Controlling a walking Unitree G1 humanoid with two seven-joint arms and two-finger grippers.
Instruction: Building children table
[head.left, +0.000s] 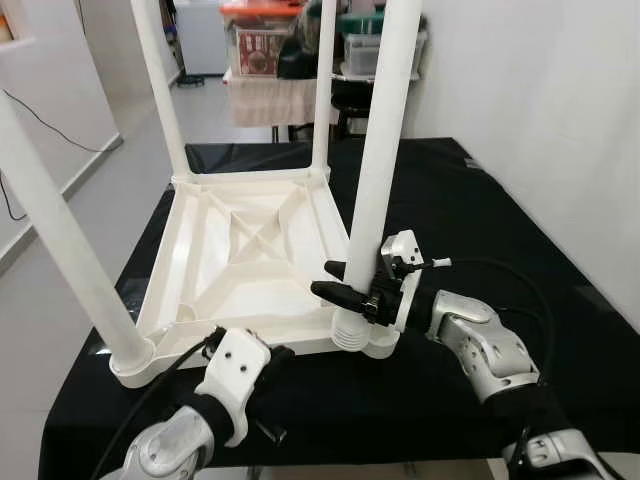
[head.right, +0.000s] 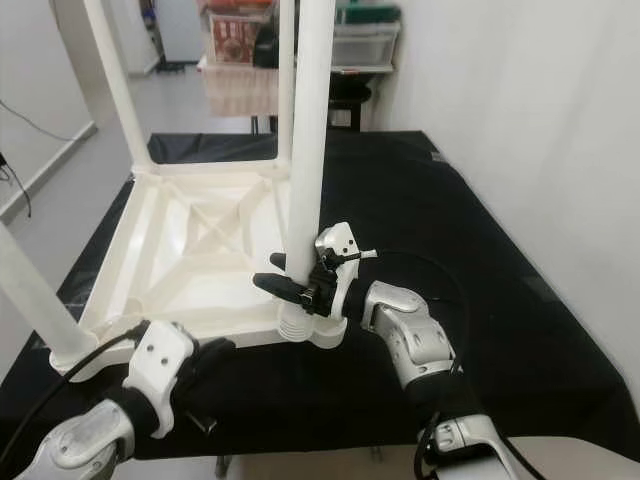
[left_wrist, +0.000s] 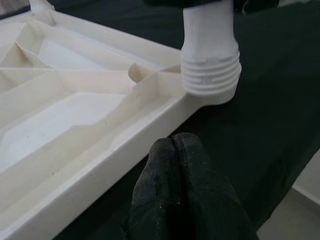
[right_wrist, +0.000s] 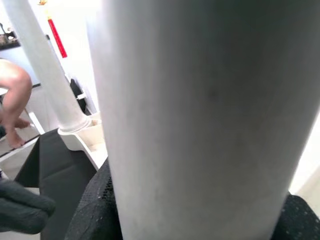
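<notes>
A white plastic children's table lies upside down on a black cloth, with its legs pointing up. My right gripper is shut on the near right leg, just above its ribbed screw end, which is not yet in the corner socket. One black finger lies on each side of that leg, whose white surface looms close in the right wrist view. My left gripper is shut on nothing. It hovers low by the table's front rim, a little left of that corner.
The near left leg and the two far legs stand tall around the work area. The black-covered worktop ends close in front. A white wall runs on the right, with storage boxes behind. A person's bare leg is nearby.
</notes>
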